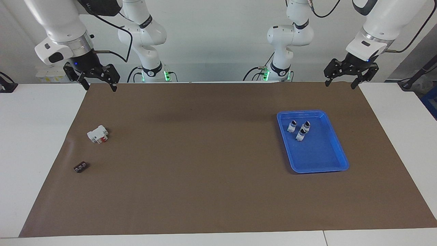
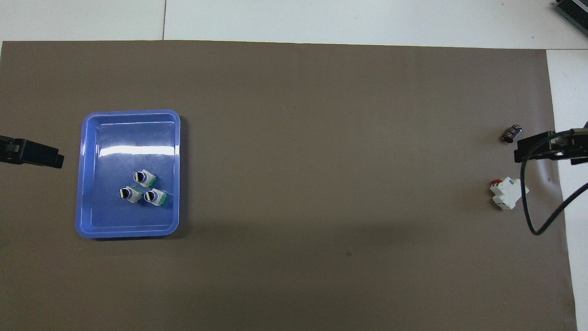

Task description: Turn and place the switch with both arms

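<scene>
l gripper [image 1: 341, 84]: up in the air over the mat side at the l arm's end, about midway along it. fingers spread, nothing in them. in the overhead view only its black tip [image 2: 32, 153] shows, clear of the tray rim.
r gripper [image 1: 100, 86]: up over the mat edge at the r arm's end, about midway along it. fingers spread, nothing held. overhead view shows just its tip [image 2: 546, 148] w/ a black cable [image 2: 528, 202] looping down from it.
arms: both raised, neither touching any obj.
switches: 3 in the tray, standing close in a cluster, black knobs up, white bodies, green at the base in the overhead view. switch a [image 1: 292, 126] [image 2: 144, 178], switch b [image 1: 306, 125] [image 2: 130, 194], switch c [image 1: 300, 134] [image 2: 155, 196]. b & c look to be touching or nearly so; can't tell for sure. all sit in the tray half nearer the robots.
tray [image 1: 336, 160] [image 2: 87, 174]: blue, rectangular, flat on the mat toward the l arm's end; long side runs away from the robots. half farther from the robots is bare.
block [image 1: 97, 134] [image 2: 507, 194]: white w/ red part, on the mat toward the r arm's end, well apart from the tray.
strip [image 1: 80, 167] [image 2: 512, 133]: small, dark, on the mat near the same end, farther from the robots than the block, apart from it.
mat [image 1: 205, 164] [image 2: 321, 138]: brown, covers most of the table [image 1: 30, 136]; white top shows at both ends.
</scene>
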Tool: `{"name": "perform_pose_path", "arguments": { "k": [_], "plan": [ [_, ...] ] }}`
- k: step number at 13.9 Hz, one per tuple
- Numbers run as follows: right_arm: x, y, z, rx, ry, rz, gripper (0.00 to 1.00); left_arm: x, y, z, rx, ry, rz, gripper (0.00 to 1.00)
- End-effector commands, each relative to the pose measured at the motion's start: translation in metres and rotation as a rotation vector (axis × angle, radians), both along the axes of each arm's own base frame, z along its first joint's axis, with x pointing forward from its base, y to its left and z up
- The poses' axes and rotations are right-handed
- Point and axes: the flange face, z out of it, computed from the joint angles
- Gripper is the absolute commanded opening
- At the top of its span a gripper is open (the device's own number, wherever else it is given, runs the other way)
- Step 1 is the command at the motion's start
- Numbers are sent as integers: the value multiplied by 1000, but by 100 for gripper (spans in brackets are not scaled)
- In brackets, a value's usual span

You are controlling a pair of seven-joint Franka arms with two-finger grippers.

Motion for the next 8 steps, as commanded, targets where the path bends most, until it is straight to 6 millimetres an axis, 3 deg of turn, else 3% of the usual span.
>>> {"name": "perform_pose_path", "arguments": {
  "k": [1, 8],
  "plan": [
    [-9, 2, 1, 20, 3, 8, 100, 3, 6, 7, 20, 28, 15, 100],
    [-9, 2, 1, 20, 4, 8, 100, -11, 1, 17, 23, 23, 48, 100]
  ]
}}
